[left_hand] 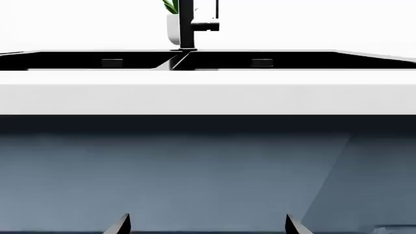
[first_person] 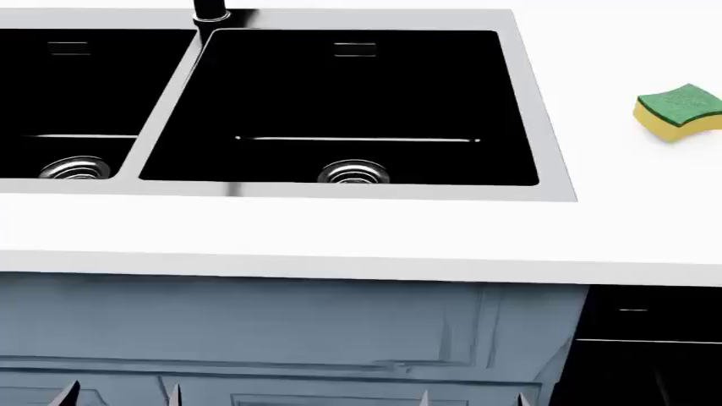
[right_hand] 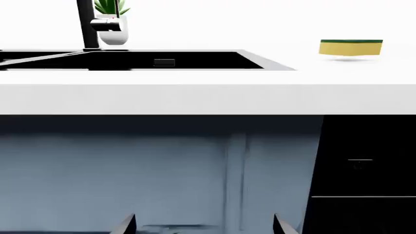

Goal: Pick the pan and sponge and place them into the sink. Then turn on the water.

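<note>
Two glossy black basins of the rectangular double-bowl sink [first_person: 542,182], framed by a flat steel rim, are set into the white countertop [first_person: 338,237], which spans every view. A round steel drain [first_person: 353,173] is seen on the floor of the right-hand basin, and a second drain [first_person: 74,169] on the floor of the left-hand one. Below the countertop edge, a blue-grey cabinet front [first_person: 282,330] is shown, with a black cabinet panel [first_person: 648,338] beside it on the robot's right.

At the back of the sink, on the divider between the basins, a black faucet [left_hand: 188,24] stands upright. A white pot with a green plant [right_hand: 112,22] is placed just behind it.

The small yellow foam sponge with a green scouring face [first_person: 679,111] lies flat on the countertop, green side up, well apart from the sink's right rim — outside both basins. The pan is not found in any view.

The left gripper [left_hand: 206,225] is held low in front of the cabinet front, below countertop level; its dark fingertips [left_hand: 120,225] are spread wide with nothing between them. The right gripper [right_hand: 203,225] is held likewise — fingertips [right_hand: 124,225] parted, released, and touching no object.
</note>
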### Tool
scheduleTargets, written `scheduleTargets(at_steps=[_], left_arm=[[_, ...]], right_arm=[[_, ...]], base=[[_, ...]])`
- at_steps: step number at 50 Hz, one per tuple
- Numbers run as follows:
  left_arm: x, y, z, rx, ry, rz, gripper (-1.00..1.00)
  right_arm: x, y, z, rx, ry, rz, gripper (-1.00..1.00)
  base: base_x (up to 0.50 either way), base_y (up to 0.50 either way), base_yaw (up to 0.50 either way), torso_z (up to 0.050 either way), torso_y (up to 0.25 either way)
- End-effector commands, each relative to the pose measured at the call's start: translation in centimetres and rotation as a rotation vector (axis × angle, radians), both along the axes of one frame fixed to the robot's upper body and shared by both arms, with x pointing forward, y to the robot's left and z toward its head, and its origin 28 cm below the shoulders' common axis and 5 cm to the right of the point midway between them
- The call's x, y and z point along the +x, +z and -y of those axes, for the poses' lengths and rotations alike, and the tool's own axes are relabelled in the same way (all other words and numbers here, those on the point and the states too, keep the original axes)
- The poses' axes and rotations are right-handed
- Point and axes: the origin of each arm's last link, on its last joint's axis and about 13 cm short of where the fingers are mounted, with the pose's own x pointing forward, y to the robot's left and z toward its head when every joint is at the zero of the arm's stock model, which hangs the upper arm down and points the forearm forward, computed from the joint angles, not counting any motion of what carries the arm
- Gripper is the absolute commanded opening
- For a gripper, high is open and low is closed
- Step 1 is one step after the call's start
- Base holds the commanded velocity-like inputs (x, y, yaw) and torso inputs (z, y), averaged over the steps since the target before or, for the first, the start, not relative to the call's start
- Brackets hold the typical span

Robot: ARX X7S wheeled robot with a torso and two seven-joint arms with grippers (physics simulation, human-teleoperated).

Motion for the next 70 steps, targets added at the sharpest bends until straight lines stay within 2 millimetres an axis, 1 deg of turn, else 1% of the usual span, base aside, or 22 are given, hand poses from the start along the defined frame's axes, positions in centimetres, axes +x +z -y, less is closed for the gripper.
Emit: scheduleTargets(at_steps=[1,4,7,16,21,33,45,70], left_arm=[[0.00,0.02,-0.19,-0.004,0.009,0.006,1.00],[-0.02,0.04,-0.15,0.003,0.016,0.007,1.00],[-0.19,0.17,-0.08,0.010,-0.015,0.039,1.00],[-0.06,-0.22,-0.32,0.043,0.027,-0.008,1.00],[-0.12,0.04,-0.36,0.038,0.028,0.003,1.00],[-0.09,-0.04,-0.29,0.071,0.021,0.024,1.00],[0.06,0.04,0.19,0.072,0.006,0.041,1.00],[-0.03,0.12,-0.16,0.067,0.006,0.047,1.00]], right_arm=[[0.07,-0.10,-0.06,-0.004,0.007,-0.002,1.00],[-0.02,-0.13,-0.04,-0.014,0.008,-0.007,1.00],[-0.03,-0.15,-0.07,-0.021,0.014,-0.010,1.00],[-0.19,-0.15,-0.02,-0.020,0.014,-0.015,1.00],[-0.26,-0.15,-0.02,-0.020,0.011,-0.016,1.00],[-0.20,-0.17,-0.06,-0.031,0.009,-0.022,1.00],[-0.13,-0.15,-0.02,-0.032,0.008,-0.025,1.00],[-0.08,-0.14,-0.07,-0.031,0.012,-0.027,1.00]], base=[[0.00,0.00,0.00,0.000,0.000],[0.00,0.00,0.00,0.000,0.000],[0.00,0.00,0.00,0.000,0.000],[0.00,0.00,0.00,0.000,0.000],[0.00,0.00,0.00,0.000,0.000],[0.00,0.00,0.00,0.002,0.000],[0.00,0.00,0.00,0.050,0.000],[0.00,0.00,0.00,0.050,0.000]])
